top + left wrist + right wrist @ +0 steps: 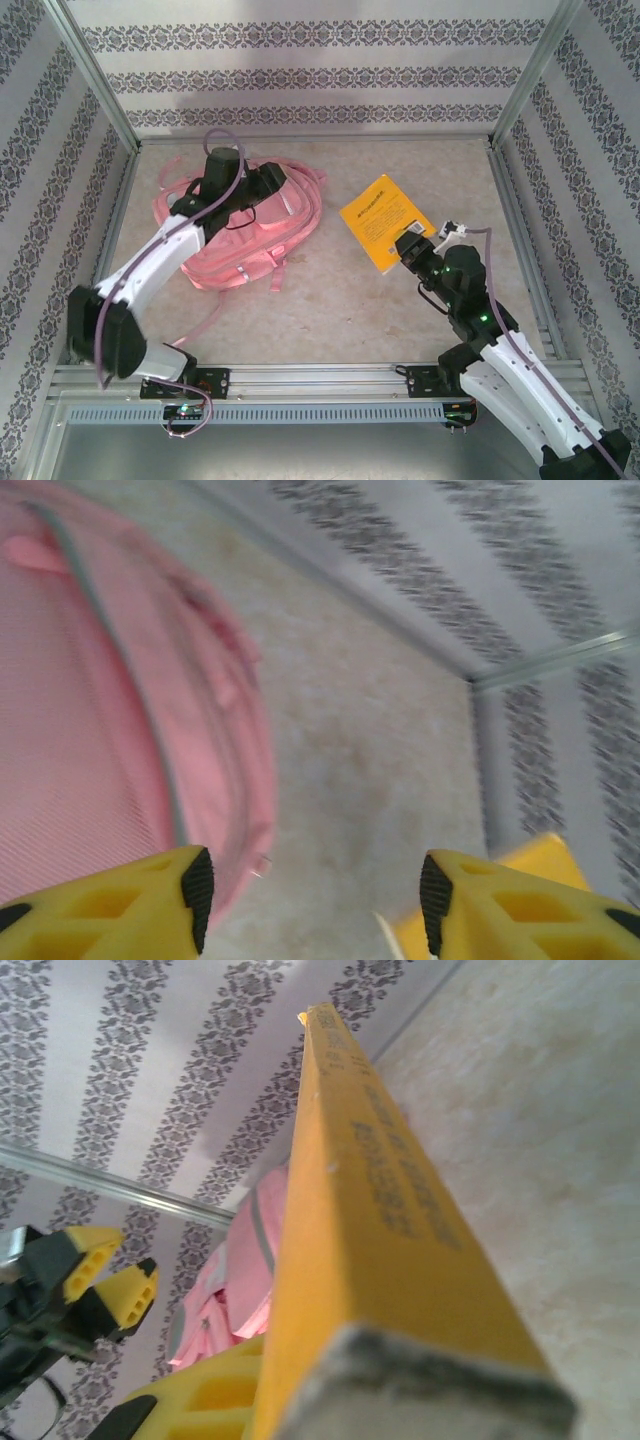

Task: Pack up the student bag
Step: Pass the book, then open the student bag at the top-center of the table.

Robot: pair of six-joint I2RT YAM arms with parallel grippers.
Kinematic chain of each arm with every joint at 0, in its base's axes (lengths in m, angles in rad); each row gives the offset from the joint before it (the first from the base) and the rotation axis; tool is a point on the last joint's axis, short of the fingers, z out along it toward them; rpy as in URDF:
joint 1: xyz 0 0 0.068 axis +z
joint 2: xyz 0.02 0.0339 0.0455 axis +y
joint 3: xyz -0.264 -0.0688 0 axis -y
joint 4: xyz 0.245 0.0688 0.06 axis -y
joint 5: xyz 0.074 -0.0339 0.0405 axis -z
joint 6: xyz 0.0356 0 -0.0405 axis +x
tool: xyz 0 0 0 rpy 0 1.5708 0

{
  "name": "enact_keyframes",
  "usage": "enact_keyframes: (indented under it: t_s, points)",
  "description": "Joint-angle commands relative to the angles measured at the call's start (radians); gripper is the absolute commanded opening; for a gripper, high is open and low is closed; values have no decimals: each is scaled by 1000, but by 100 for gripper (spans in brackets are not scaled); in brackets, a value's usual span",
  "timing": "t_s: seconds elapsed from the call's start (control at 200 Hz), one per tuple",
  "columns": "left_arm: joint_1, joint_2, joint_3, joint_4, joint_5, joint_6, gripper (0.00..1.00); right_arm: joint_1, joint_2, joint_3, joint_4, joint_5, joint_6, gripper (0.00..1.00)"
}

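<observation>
Bag [290, 230] lies pink and crumpled at the upper left of the bench [330, 320] in the top view, its upper part hidden under the left arm [160, 260]. Left jaws stand wide with nothing between them. Behind them the wrist view is blurred, and the bag is cut off at the left edge. Right jaws clamp the near edge of a yellow book [385, 220], right of centre. In the right wrist view its spine [370, 1210] covers most of the bag, the lettering too slanted to read.
</observation>
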Motion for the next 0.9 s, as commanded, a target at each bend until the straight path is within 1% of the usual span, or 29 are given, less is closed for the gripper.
enact_keyframes:
  t_s: [0.0, 0.12, 0.225, 0.36, 0.45, 0.595, 0.749, 0.899]
  points:
    - [51, 130, 66, -86, 103, 25, 51, -26, -43, 8, 25, -36, -40, 0]
    - [84, 255, 139, -69, 149, 8, 49, -44, -69, 14, -4, -51, -51, 0]
    - [105, 323, 157, -11, 188, -18, 44, -57, -94, 5, -17, -66, -53, 0]
    - [116, 372, 171, 33, 200, -31, 37, -70, -116, -17, -27, -79, -45, 0]
    - [119, 400, 180, 60, 221, -31, 31, -77, -121, -35, -23, -88, -32, 0]
    - [123, 420, 182, 72, 236, -27, 25, -82, -115, -50, -10, -98, -18, 0]
    - [130, 428, 185, 62, 232, -15, 24, -84, -105, -52, -3, -103, -14, 0]
    - [138, 473, 228, 30, 233, -2, 25, -84, -95, -52, 5, -106, -11, 0]
